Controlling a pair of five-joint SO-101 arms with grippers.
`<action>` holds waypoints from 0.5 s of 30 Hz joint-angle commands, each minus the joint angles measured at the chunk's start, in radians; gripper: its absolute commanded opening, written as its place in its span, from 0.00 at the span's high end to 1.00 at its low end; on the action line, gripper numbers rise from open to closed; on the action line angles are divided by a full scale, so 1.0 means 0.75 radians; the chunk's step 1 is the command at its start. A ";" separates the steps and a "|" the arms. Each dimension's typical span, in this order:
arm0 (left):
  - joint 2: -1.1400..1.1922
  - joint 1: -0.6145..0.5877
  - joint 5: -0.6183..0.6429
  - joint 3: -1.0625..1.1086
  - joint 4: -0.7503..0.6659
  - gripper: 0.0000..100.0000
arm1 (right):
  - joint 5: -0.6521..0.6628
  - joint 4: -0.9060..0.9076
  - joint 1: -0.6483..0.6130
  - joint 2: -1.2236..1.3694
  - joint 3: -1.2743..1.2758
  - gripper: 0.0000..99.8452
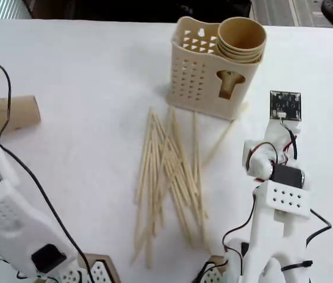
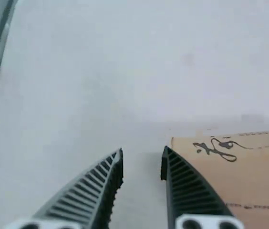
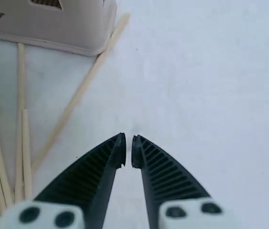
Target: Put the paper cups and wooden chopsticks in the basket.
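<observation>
A cream perforated basket (image 1: 205, 79) stands at the back of the table with a stack of paper cups (image 1: 241, 38) inside it. Several wooden chopsticks (image 1: 169, 171) lie scattered in front of it. One more paper cup (image 1: 16, 113) lies on its side at the far left. My left gripper (image 2: 142, 152) hangs open just above the table, with that cup (image 2: 239, 176) right beside one finger and nothing between the fingers. My right gripper (image 3: 129, 143) is shut and holds nothing. It hovers over bare table near the basket's corner (image 3: 53, 26), beside a single slanted chopstick (image 3: 77, 98).
The left arm (image 1: 4, 212) fills the near left corner, with a black cable looping over it. The right arm (image 1: 276, 200) stands at the near right, its camera board (image 1: 285, 106) pointing toward the basket. White table top lies open to the right of the basket.
</observation>
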 commanded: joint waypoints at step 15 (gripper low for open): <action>0.026 0.204 -0.006 -0.669 1.164 0.85 | 0.000 0.001 -0.013 -0.040 -0.010 0.96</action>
